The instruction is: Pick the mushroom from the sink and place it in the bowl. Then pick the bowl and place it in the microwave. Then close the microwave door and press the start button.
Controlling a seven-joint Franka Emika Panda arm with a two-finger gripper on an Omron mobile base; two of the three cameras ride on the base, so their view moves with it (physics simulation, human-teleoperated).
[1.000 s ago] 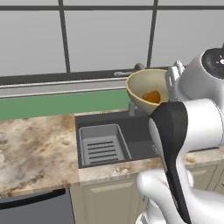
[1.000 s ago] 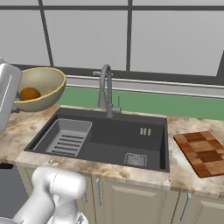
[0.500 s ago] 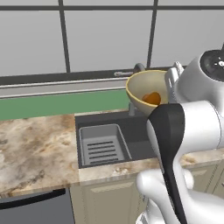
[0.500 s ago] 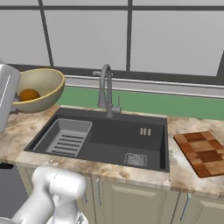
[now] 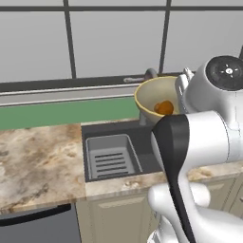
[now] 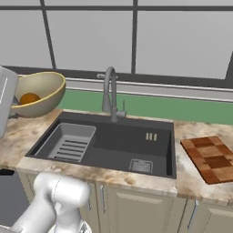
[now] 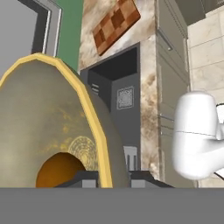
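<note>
Here the jaws pinch the rim of the tilted bowl (image 5: 154,97), the mushroom (image 5: 165,107) inside.

1. A marbled beige counter (image 6: 191,177) runs under the window, above cream cabinets.
2. The dark sink (image 6: 113,145) is set into its middle, with the ribbed drainer tray (image 6: 68,145) at its left end.
3. The faucet (image 6: 110,93) rises at the sink's back edge.
4. A checkered wooden cutting board (image 6: 210,158) lies flat toward the right end.
</note>
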